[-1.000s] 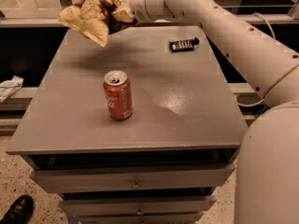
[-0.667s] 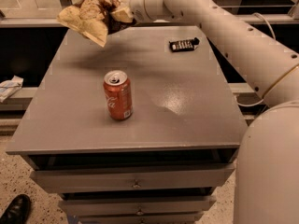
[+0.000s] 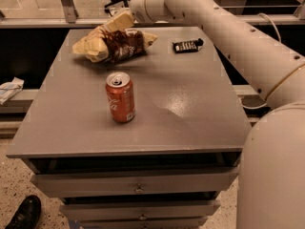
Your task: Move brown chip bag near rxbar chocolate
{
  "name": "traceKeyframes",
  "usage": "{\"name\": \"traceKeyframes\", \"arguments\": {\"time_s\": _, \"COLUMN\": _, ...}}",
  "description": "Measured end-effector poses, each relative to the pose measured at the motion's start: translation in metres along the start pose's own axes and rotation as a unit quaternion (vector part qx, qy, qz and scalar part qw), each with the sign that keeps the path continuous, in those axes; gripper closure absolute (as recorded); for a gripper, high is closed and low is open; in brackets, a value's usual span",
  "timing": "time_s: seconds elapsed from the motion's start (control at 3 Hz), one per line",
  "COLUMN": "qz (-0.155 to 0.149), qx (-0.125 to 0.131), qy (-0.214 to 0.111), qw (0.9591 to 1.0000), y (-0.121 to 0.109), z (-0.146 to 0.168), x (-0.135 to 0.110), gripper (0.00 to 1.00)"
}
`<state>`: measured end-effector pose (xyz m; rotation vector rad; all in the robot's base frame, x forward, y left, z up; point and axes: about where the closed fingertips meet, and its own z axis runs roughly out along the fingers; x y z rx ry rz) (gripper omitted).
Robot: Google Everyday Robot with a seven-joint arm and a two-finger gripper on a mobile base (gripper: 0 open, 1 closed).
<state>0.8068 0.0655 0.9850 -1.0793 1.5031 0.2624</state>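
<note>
The brown chip bag, tan-yellow with a dark brown middle, lies on the far left part of the grey table, casting a shadow under it. My gripper is just above the bag, no longer holding it, with the white arm reaching in from the right. The rxbar chocolate, a small flat black wrapper, lies near the table's far right edge. It is less than a can's width to the right of the bag.
A red soda can stands upright in the middle left of the table, in front of the bag. Drawers sit below the tabletop. A black shoe is on the floor at the lower left. A white object lies on a shelf left of the table.
The bag has moved right and down out of my gripper, from above the far left corner onto the tabletop, closer to the rxbar. The can and the bar stayed put.
</note>
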Motion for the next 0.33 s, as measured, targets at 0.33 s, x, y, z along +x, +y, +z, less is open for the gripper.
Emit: {"name": "traceKeyframes", "arguments": {"time_s": 0.33, "qz": 0.0, "qx": 0.0, "qy": 0.0, "qw": 1.0, "y": 0.0, "z": 0.0, "x": 0.0, "gripper": 0.0}}
